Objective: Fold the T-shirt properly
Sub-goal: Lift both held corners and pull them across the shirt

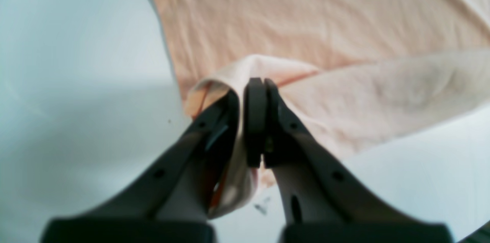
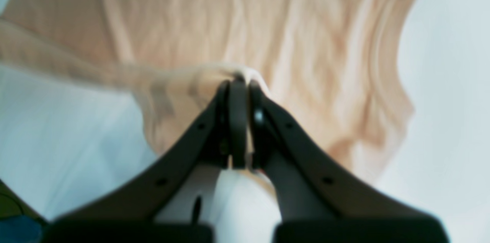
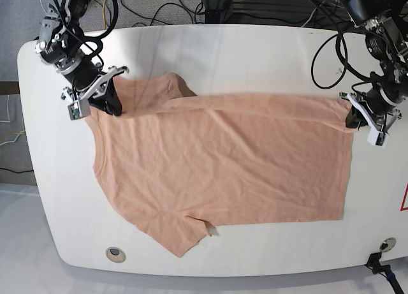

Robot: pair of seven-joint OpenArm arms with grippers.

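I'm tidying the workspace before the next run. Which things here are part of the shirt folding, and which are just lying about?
Part of the job:
- T-shirt, spread on the table
- left gripper, shut on its hem corner
- right gripper, shut on its shoulder end

Just there:
- white table
- cables behind it

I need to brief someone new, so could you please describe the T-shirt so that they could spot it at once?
Look at the white table: the T-shirt is the large peach cloth spread across its middle. The left gripper and the right gripper each pinch its far edge. It is the only cloth there.
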